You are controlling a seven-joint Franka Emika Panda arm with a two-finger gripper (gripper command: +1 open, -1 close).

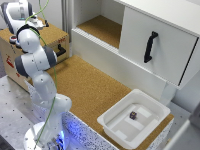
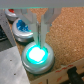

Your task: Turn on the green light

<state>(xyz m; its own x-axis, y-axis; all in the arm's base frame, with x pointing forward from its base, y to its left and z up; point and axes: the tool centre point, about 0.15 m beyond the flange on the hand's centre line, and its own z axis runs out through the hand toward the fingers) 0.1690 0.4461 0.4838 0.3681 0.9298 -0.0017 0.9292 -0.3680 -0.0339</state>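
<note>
In the wrist view the green light (image 2: 38,54) is a round button in a grey base, and it glows bright green. My gripper (image 2: 40,43) points straight down at it with its fingers close together, and the fingertips touch the top of the glowing dome. Nothing is held between the fingers. In the exterior view the arm reaches to the wooden box (image 1: 52,36) at the exterior view's upper left. The hand (image 1: 31,19) hangs over the box top, and the lights themselves are hidden behind it, except one with a red top just to its left.
A blue button (image 2: 22,26) sits just beyond the green one on the same box. A black handle (image 1: 61,50) is on the box's side. A white tray (image 1: 116,131) holds a small dark object (image 1: 133,115). A white cabinet with a black handle (image 1: 150,46) stands at the back.
</note>
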